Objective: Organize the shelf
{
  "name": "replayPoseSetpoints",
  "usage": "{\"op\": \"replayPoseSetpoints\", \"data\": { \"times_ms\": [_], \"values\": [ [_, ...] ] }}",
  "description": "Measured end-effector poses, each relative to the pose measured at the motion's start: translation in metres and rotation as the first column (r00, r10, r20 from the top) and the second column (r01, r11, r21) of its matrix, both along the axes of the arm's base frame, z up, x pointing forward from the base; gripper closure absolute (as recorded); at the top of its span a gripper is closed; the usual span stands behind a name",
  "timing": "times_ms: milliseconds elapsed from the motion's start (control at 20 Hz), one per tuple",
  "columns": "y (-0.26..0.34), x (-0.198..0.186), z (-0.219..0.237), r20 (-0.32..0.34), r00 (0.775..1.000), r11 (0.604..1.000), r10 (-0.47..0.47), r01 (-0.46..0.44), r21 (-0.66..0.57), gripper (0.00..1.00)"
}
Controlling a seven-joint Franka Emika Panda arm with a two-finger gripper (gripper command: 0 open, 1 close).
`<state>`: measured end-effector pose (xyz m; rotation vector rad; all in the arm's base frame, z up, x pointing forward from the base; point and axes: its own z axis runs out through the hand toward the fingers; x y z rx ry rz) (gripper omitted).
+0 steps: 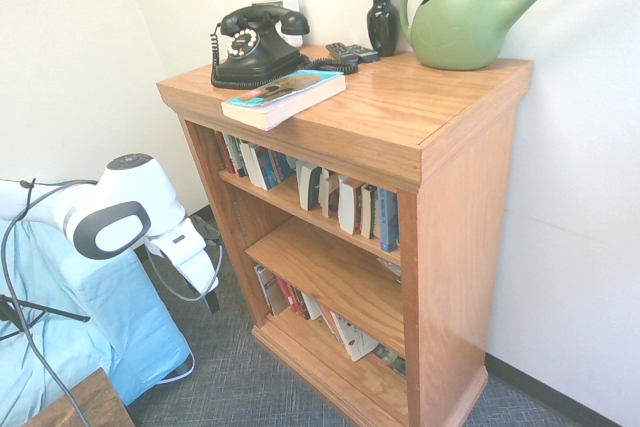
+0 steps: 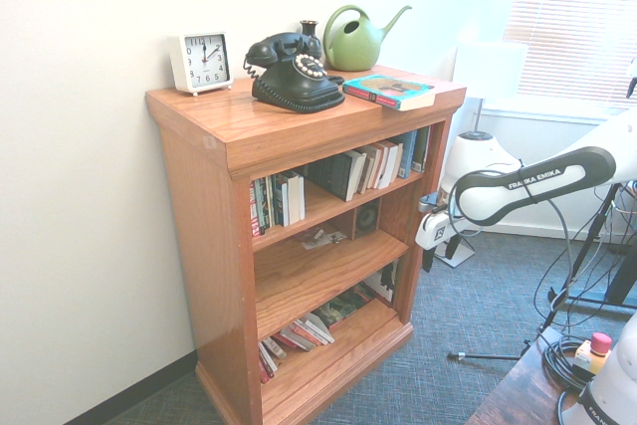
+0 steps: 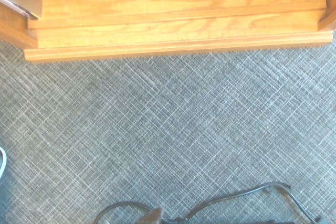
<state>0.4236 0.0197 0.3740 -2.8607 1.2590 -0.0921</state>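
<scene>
The shelf [image 1: 350,137] stands against the white wall, its base on the grey carpet [image 3: 168,140]. In the first exterior view it fills the middle and right of the picture; in the second it sits at centre left.

On its flat top, in the first exterior view, a black dial telephone [image 1: 258,45] stands at about 10 o'clock from the top's centre, and a book with a teal cover [image 1: 284,97] lies flat just in front of it, jutting a little past the front edge. A dark vase [image 1: 382,19] stands at 12 o'clock near the wall, a small dark remote [image 1: 352,51] lies just beside it, and a green watering can [image 1: 462,22] takes the 2 o'clock corner. The second exterior view also shows a white square clock [image 2: 200,62] at the far corner by the wall.

The upper inner board holds a row of books [image 2: 338,174], some leaning. The middle board is nearly bare. On the bottom board more books [image 2: 299,335] lie tipped over.

The white arm reaches in beside the shelf, low down, with the tool [image 2: 430,246] pointing at the carpet, well apart from the shelf and touching nothing. Its fingers are spread wide and hold nothing. The wrist view looks down on carpet and the shelf's base moulding.
</scene>
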Motion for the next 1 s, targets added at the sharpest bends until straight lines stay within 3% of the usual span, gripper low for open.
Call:
{"op": "replayPoseSetpoints", "data": {
  "times_ms": [250, 500, 800, 1000],
  "values": [
    [-0.015, 0.003, 0.005, 0.024, 1.000, 0.997, 0.018, -0.017, -0.069, 0.00],
    [-0.037, 0.009, 0.055, 0.112, 0.989, 0.950, 0.095, -0.056, -0.308, 0.00],
    [-0.039, 0.003, 0.113, 0.168, 0.954, 0.795, 0.247, -0.100, -0.598, 0.00],
    [-0.013, 0.008, 0.151, 0.169, 0.924, 0.639, 0.342, -0.097, -0.763, 0.00]
  ]
}}
